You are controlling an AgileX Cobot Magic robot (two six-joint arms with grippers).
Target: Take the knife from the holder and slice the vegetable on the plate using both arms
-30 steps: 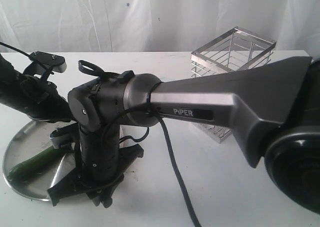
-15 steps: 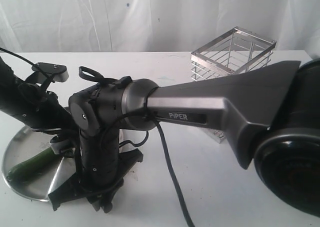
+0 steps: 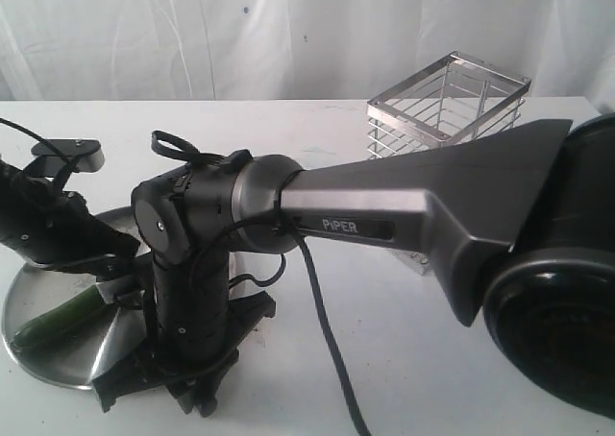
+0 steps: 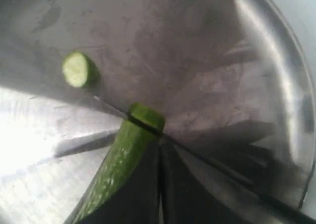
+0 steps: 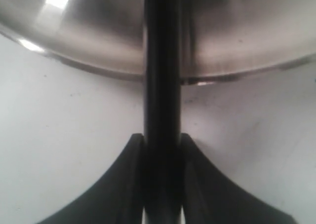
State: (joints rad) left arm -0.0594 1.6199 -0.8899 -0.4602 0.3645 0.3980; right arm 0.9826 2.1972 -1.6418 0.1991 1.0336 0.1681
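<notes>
A robotics lab bench set with kitchenware: two dark robot arms, the larger arm (image 3: 404,205) lettered "PiPER" and a smaller arm (image 3: 38,230) at the left, reach over a plain white table (image 3: 432,359). Behind them hangs a backdrop of white cloth (image 3: 240,33), and a loose black cable (image 3: 332,350) trails down across the tabletop. The kitchen things are few: a wire-rack holder (image 3: 452,95), a scuffed steel plate (image 3: 38,364), a green vegetable (image 3: 58,319) with one slice (image 4: 76,70) lying apart from it, and a black knife (image 5: 162,86).
</notes>
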